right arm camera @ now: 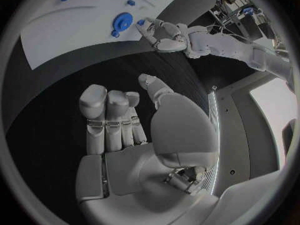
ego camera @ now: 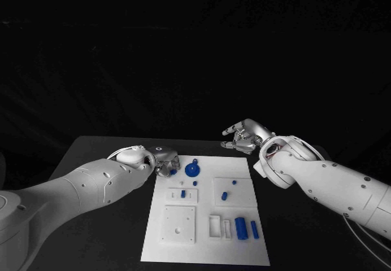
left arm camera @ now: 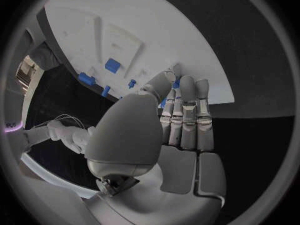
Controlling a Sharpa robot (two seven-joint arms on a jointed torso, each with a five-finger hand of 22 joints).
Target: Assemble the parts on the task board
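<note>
The white task board (ego camera: 204, 237) lies in the middle of the black table. On it are a round blue disc part (ego camera: 192, 169), a few small blue pegs (ego camera: 224, 196) and two longer blue pieces (ego camera: 241, 227) near a slotted block. My left hand (ego camera: 165, 164) is at the board's far left corner, and its thumb and fingers (left arm camera: 187, 92) are part open beside a small blue part (left arm camera: 177, 82) on the board. The right wrist view shows that left hand (right arm camera: 169, 35) next to the disc (right arm camera: 122, 21). My right hand (ego camera: 244, 136) hovers over the table beyond the board's far right corner and holds nothing.
Raised white fixtures (ego camera: 179, 223) with holes and slots stand on the board's near half. Bare black table (ego camera: 106, 226) lies on both sides of the board. My right forearm (ego camera: 326, 180) hangs to the right of the board.
</note>
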